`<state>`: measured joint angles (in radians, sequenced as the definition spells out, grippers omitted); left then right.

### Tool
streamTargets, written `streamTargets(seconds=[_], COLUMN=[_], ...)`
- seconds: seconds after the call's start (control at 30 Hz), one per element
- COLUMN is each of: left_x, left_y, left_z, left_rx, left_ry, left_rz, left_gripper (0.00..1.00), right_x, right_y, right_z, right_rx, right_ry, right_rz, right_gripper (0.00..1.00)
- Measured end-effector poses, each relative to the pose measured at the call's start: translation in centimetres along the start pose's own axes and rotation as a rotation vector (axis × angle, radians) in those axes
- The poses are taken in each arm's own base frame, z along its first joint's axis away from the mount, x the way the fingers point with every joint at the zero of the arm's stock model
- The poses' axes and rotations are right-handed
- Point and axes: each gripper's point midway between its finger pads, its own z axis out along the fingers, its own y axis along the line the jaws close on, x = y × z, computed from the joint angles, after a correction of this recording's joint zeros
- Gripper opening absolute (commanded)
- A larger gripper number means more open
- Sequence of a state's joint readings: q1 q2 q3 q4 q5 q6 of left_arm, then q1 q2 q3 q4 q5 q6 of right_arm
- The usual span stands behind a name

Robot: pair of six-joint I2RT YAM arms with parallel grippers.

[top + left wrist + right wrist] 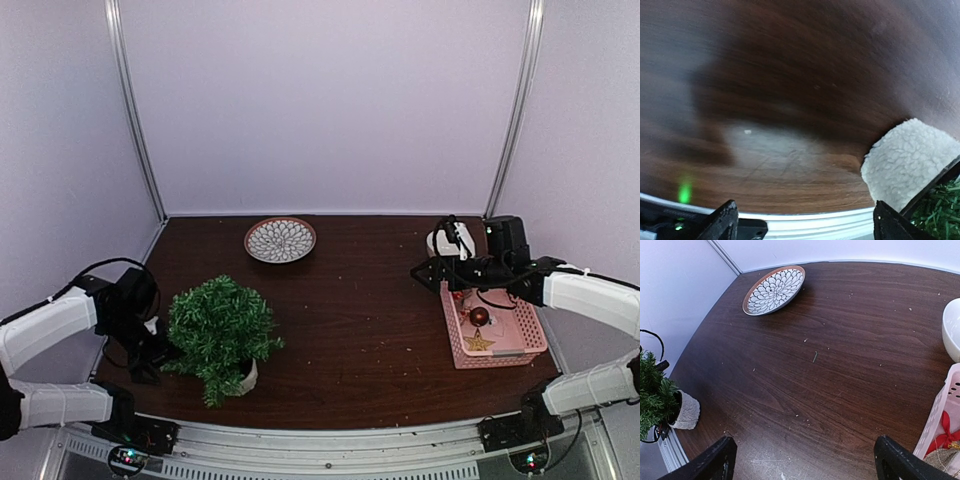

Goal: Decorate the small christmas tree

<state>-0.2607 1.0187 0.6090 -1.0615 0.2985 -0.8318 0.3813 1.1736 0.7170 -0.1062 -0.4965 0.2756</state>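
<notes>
The small christmas tree (220, 330) stands in its white fleecy pot (247, 378) at the near left of the table. My left gripper (150, 352) is low beside the tree's left side, open and empty. In the left wrist view (807, 227) the pot (910, 160) and some green needles (940, 210) sit just beside the right finger. My right gripper (420, 272) is open and empty, above the table at the left edge of a pink basket (505, 350). The basket holds a red ball (480, 316) and a gold star (478, 343). The right wrist view (807, 465) shows bare table between the fingers.
A patterned plate (280, 239) lies at the back centre and also shows in the right wrist view (774, 290). A white bowl (450, 240) stands behind the basket. A metal rail (330, 440) runs along the table's near edge. Grey walls enclose the table.
</notes>
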Motion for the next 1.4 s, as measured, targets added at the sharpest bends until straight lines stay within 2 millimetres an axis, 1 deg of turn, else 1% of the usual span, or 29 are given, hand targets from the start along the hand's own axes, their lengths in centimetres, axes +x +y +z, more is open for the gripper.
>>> streamTargets(seconds=[0.17, 0.33, 0.5, 0.57, 0.73, 0.77, 0.9, 1.0, 1.1, 1.17, 1.27, 1.4], left_x=[0.6, 0.7, 0.8, 0.6, -0.5, -0.6, -1.8, -2.5, -3.1, -3.4, -3.4, -2.8], left_y=[-1.3, -3.8, -6.2, -7.1, -10.2, -10.2, -14.1, -17.3, -19.2, -19.8, -19.5, -17.6], left_z=[1.4, 2.3, 4.3, 5.0, 5.6, 5.6, 6.5, 7.1, 7.6, 7.7, 7.6, 6.4], left_rx=[0.075, 0.14, 0.177, 0.192, 0.28, 0.282, 0.336, 0.384, 0.445, 0.474, 0.491, 0.499], left_ry=[0.026, 0.025, 0.045, 0.045, 0.014, 0.013, -0.009, -0.035, -0.053, -0.063, -0.081, -0.127], left_rz=[0.009, 0.066, 0.102, 0.099, 0.085, 0.086, 0.097, 0.126, 0.126, 0.116, 0.104, 0.103], left_gripper=[0.91, 0.9, 0.88, 0.87, 0.83, 0.83, 0.82, 0.78, 0.73, 0.7, 0.67, 0.65], right_x=[0.1, 0.4, 0.9, 1.2, 2.6, 2.8, 3.7, 4.2, 4.7, 4.9, 5.2, 6.3], right_y=[0.2, 0.9, 1.5, 1.8, 2.7, 2.8, 2.8, 2.8, 2.9, 3.0, 3.2, 3.5], right_z=[0.1, 0.2, 0.1, -0.1, -0.7, -0.8, -1.3, -1.6, -2.0, -2.3, -2.6, -2.7], right_rx=[-0.009, -0.033, -0.05, -0.062, -0.089, -0.091, -0.09, -0.089, -0.09, -0.092, -0.104, -0.118], right_ry=[0.006, 0.018, 0.032, 0.034, 0.049, 0.049, 0.064, 0.073, 0.077, 0.077, 0.079, 0.105], right_rz=[-0.002, -0.009, -0.012, -0.006, -0.007, -0.007, -0.004, 0.004, 0.013, 0.016, 0.018, 0.022], right_gripper=[0.99, 1.0, 1.0, 0.99, 0.99, 0.99, 0.98, 0.97, 0.97, 0.96, 0.94, 0.89])
